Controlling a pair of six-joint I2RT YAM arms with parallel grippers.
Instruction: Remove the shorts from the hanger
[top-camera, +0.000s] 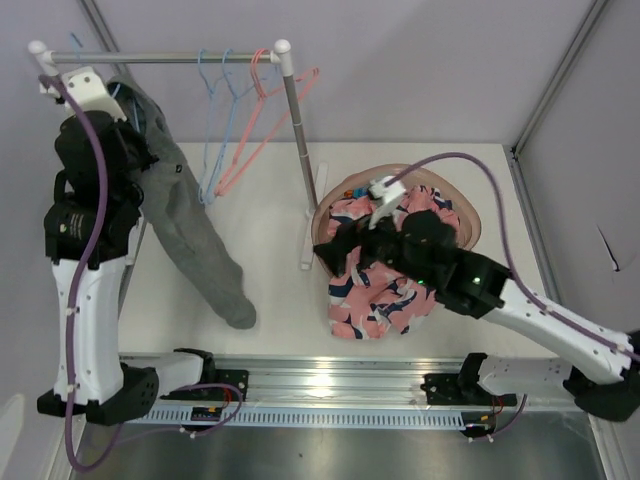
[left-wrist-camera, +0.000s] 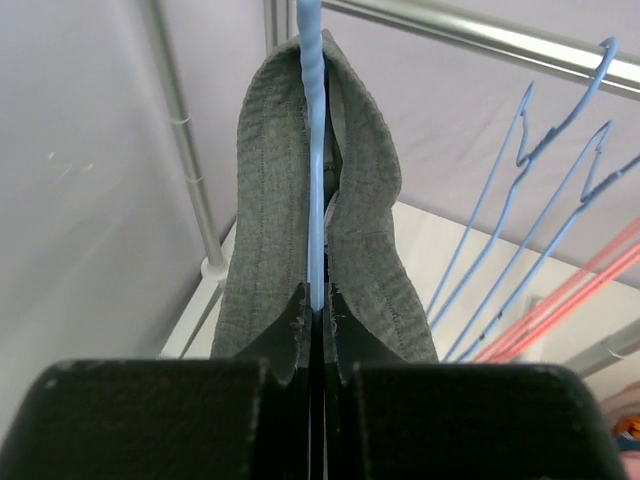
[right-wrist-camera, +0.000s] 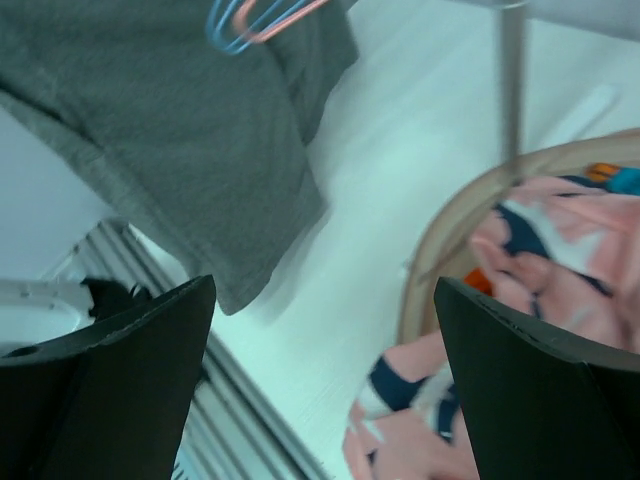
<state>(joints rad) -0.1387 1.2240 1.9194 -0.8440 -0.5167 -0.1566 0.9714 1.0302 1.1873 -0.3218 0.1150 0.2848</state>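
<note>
Just above the left hand (left-wrist-camera: 318, 305), grey shorts (left-wrist-camera: 268, 210) drape the pinched hanger (left-wrist-camera: 316, 150).

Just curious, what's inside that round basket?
Pink patterned clothes, spilling over the basket's rim. The right arm covers part; anything underneath is hidden.

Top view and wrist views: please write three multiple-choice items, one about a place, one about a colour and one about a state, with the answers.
1. Where do the shorts hang?
A. at the left end of the rail
B. at its middle
C. at its right end

2. What colour is their hanger?
A. pink
B. blue
C. white

3. How is the right gripper?
A. shut on the shorts
B. shut on the hanger
C. open and empty

Answers:
1 A: the top view shows them draped from the left end.
2 B: a blue wire runs between the waistband folds.
3 C: its jaws stand wide apart with nothing between.
</note>
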